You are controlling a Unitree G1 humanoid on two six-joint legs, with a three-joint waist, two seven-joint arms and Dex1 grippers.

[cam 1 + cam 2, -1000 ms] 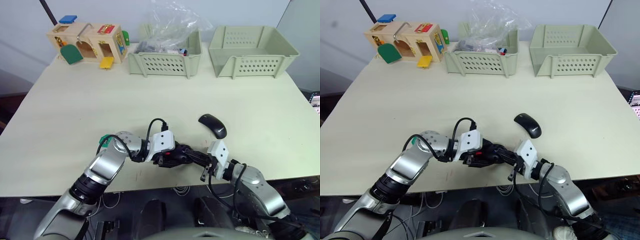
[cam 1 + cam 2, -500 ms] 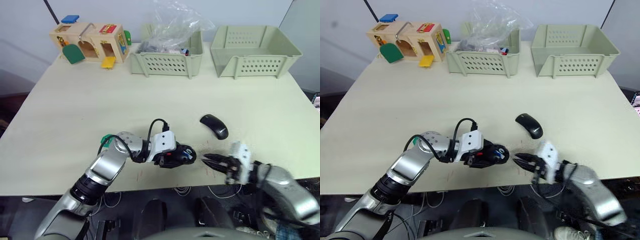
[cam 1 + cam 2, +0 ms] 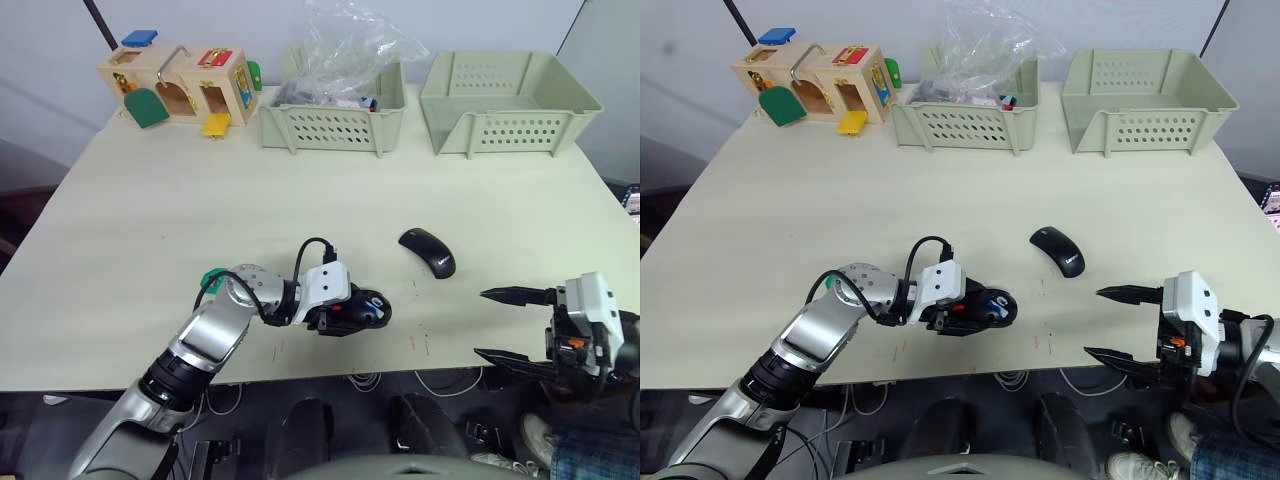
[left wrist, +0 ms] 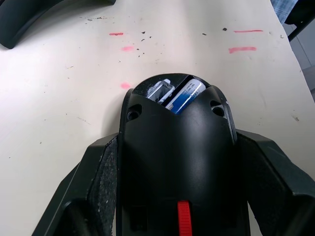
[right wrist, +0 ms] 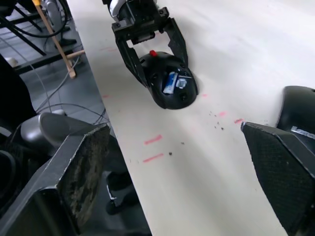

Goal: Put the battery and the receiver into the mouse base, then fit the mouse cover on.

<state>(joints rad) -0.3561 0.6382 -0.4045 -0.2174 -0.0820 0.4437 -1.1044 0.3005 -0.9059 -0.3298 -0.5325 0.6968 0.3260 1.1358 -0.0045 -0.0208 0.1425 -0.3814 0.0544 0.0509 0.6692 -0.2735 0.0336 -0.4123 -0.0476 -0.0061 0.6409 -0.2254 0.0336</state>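
- Left eye view: the table (image 3: 150, 240) carries everything.
- The right gripper (image 3: 510, 325) hangs released, jaws wide, off the near edge.
- The left gripper (image 3: 352, 312) grasps the mouse base (image 3: 360, 310), with the battery (image 4: 185, 94) inside.
- The mouse cover (image 3: 427, 252) lies apart, just beyond.

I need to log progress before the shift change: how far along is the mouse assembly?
Done: the battery and what looks like the receiver sit in the mouse base. In hand: the left tool is shut on the base, steadying it on the table. Left: the mouse cover lies apart on the table, unfitted; the right tool hangs open near the table's edge.
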